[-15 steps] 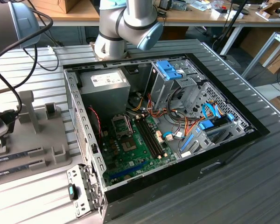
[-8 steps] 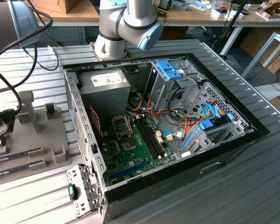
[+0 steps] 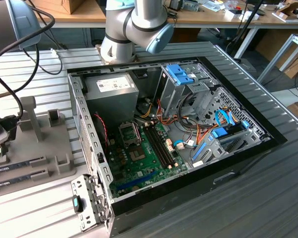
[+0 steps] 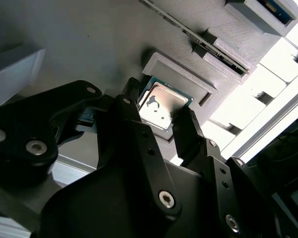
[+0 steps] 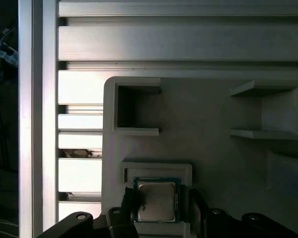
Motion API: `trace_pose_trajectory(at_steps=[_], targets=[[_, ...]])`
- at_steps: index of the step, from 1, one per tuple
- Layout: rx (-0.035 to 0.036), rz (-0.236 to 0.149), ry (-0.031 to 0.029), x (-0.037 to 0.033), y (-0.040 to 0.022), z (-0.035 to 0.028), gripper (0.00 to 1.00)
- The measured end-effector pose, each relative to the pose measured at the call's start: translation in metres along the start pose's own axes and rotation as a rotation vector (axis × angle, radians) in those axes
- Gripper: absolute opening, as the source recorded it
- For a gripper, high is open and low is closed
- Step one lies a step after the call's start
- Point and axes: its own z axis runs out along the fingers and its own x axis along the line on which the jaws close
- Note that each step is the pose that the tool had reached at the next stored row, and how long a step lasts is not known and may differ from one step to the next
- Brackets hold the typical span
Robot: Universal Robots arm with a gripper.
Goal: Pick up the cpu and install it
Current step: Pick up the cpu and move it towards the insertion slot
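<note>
At the exterior view's left, a pale grey moulded plastic holder tray (image 3: 44, 144) lies on the ribbed aluminium table (image 3: 35, 210). Long narrow dark memory sticks (image 3: 17, 164) sit in slots on it. A black cable (image 3: 10, 49) loops above the tray. Near the middle stands the silver and light-blue robot arm (image 3: 134, 25), its base just behind the open black metal computer case (image 3: 238, 163). Inside the case, the green motherboard (image 3: 144, 158) carries the square dark metal-framed socket (image 3: 129, 134). A grey power supply box (image 3: 111, 89) sits behind the board, and blue drive clips (image 3: 179, 74) are further to the exterior view's right.

In both wrist views the small flat square silvery cpu with a thin green rim (image 5: 157, 201) (image 4: 161, 105) lies flat in a raised square recess of the grey tray. The black two-finger gripper (image 5: 156, 203) (image 4: 159, 106) straddles it. The fingers (image 5: 128, 201) (image 4: 126, 119) stand at two opposite edges of the chip without gripping it, and the jaws are open wider than the chip's width. The cpu sits in its recess, well apart from the socket.
</note>
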Motion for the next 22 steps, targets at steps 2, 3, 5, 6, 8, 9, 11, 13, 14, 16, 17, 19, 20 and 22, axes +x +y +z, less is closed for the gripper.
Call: trace_pose_trajectory(at_steps=[2, 3, 5, 6, 8, 9, 11, 13, 14, 16, 17, 19, 20, 22], targets=[[0.0001, 0.0, -0.0002, 0.0, 0.0, 0.0, 0.55], [0.0001, 0.0, -0.0003, 0.0, 0.0, 0.0, 0.55], [0.0002, 0.0, -0.0001, 0.0004, 0.0, -0.0002, 0.55], [0.0003, -0.001, -0.0001, 0.0008, 0.0, -0.0002, 0.55], [0.0003, -0.01, -0.0006, 0.0016, 0.0, -0.0001, 0.55], [0.0005, -0.024, -0.0012, 0.0019, 0.0, 0.0, 0.55], [0.0007, -0.035, -0.0015, 0.0019, 0.0, 0.0001, 0.55], [0.0007, -0.037, -0.0016, 0.0024, 0.0, 0.0005, 0.55], [0.0007, -0.037, -0.0015, 0.0025, 0.0, 0.0006, 0.55], [0.0008, -0.037, -0.0014, 0.0026, 0.0, 0.0009, 0.55], [0.0008, -0.037, -0.0014, 0.0026, 0.0, 0.0012, 0.55], [0.0007, -0.037, -0.0015, 0.0026, 0.0, 0.0019, 0.55], [0.0008, -0.037, -0.0014, 0.0026, 0.0, 0.0022, 0.55], [0.0007, -0.037, -0.0015, 0.0027, 0.0001, 0.0027, 0.55]])
